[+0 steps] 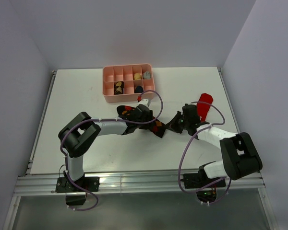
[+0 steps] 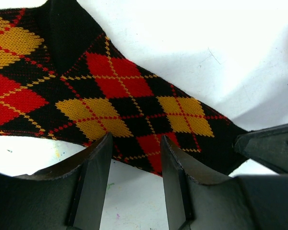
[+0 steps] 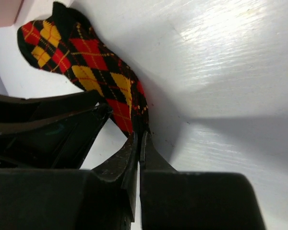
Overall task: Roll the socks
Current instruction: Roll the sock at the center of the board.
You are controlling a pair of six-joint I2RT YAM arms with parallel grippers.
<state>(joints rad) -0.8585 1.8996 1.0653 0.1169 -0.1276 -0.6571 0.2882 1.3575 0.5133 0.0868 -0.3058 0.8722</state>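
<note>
A black argyle sock (image 1: 158,129) with red and yellow diamonds lies stretched on the white table between my two grippers. In the left wrist view the sock (image 2: 129,103) runs across the frame. My left gripper (image 2: 137,143) is open, its fingertips at the sock's near edge and nothing held between them. My right gripper (image 3: 140,134) is shut on one end of the sock (image 3: 93,62), pinching the fabric. In the top view the left gripper (image 1: 151,120) and right gripper (image 1: 173,126) sit close together. A plain red sock (image 1: 205,102) lies behind the right arm. A separate tan argyle sock cannot be told apart.
A pink compartment tray (image 1: 108,82) holding several rolled items stands at the back centre of the table (image 1: 77,96). Purple cables loop over both arms. Grey walls close in the left, right and back. The table's front edge is a metal rail.
</note>
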